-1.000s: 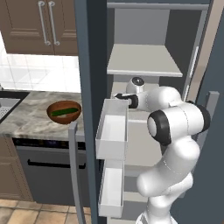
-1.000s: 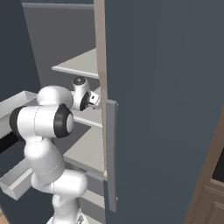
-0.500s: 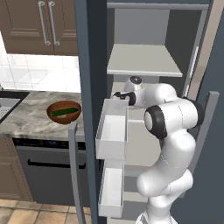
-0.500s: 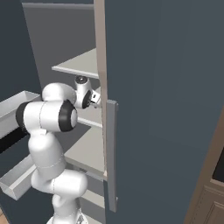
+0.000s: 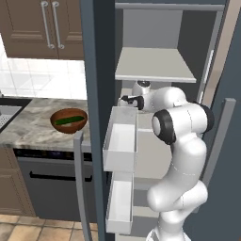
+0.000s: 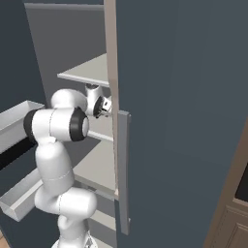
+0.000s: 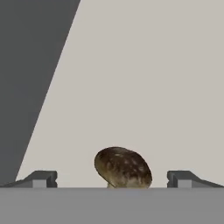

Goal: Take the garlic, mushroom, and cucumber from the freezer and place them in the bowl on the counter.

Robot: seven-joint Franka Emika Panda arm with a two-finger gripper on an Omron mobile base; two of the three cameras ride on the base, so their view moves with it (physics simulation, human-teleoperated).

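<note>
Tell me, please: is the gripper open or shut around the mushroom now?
Open. In the hand view the gripper has its fingertips wide apart, with the mushroom between them, touching neither.

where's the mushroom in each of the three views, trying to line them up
Left base view: no mushroom to point to; the arm reaches into the freezer under the upper shelf.
Right base view: none to point to either; the same shelf hangs above the hand.
Hand view: mushroom bottom centre, lying on the light shelf floor between the open jaws of the gripper.
Shared landmark: the upper freezer shelf, in both base views.
</note>
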